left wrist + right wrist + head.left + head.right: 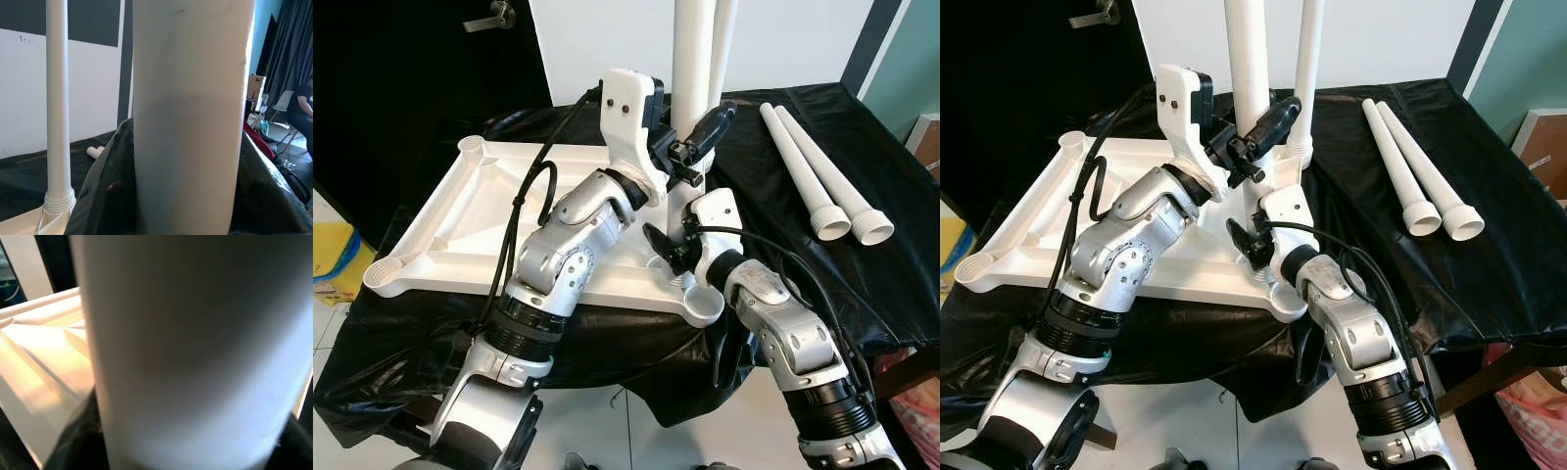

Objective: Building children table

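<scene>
Two white table legs stand upright on the inverted white tabletop [460, 211], which lies upside down on a black-draped work surface [773, 166]: a far leg [1310, 69] seated in the tabletop's corner socket at 1 o'clock, and a nearer leg [1244, 59] at the robot's 12 o'clock. Both grippers are on the nearer leg. The left gripper [1258, 132] is closed around its shaft higher up, with one black finger lying across the front of the tube. The right gripper [1252, 240] is closed on the same leg close to its base, just above the tabletop. Each wrist view shows that leg's white tube pressed between its gripper's fingers. Two spare legs [822, 181] lie side by side on the cloth at 2 o'clock, well apart from the tabletop. The step in hand appears to be seating the second leg; whether its threaded end has entered a socket cannot be told. An open socket [703, 304] sits at the near corner just beside the right gripper. The next move calls for holding the leg vertical, aligning it over its socket, then turning it until firm.
</scene>
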